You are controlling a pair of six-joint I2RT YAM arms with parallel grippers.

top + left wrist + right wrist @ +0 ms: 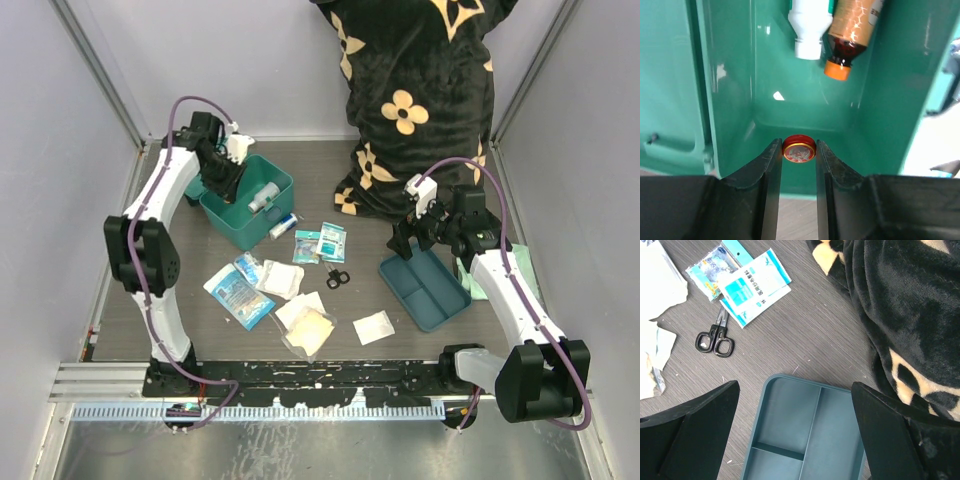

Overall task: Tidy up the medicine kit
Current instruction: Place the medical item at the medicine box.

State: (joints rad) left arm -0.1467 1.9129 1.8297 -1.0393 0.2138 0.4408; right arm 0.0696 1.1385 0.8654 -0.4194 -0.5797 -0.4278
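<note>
Bright, even overhead light throws short, soft shadows on the worktop [370,290]. White glare spots sit on the glossy inner wall of the medicine kit [730,75] toward 10 o'clock. The left claw [798,150] at 6 o'clock looks dark and blurred, while the red cap [799,149] is sharp. The right claw [795,390] shows as featureless black at 5 and 7 o'clock.

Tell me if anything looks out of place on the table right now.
Yes: packets and scissors lie scattered loose on the table between the medicine kit and the divided tray, which is empty. A black flowered blanket spills onto the table's far edge, close to the tray.
</note>
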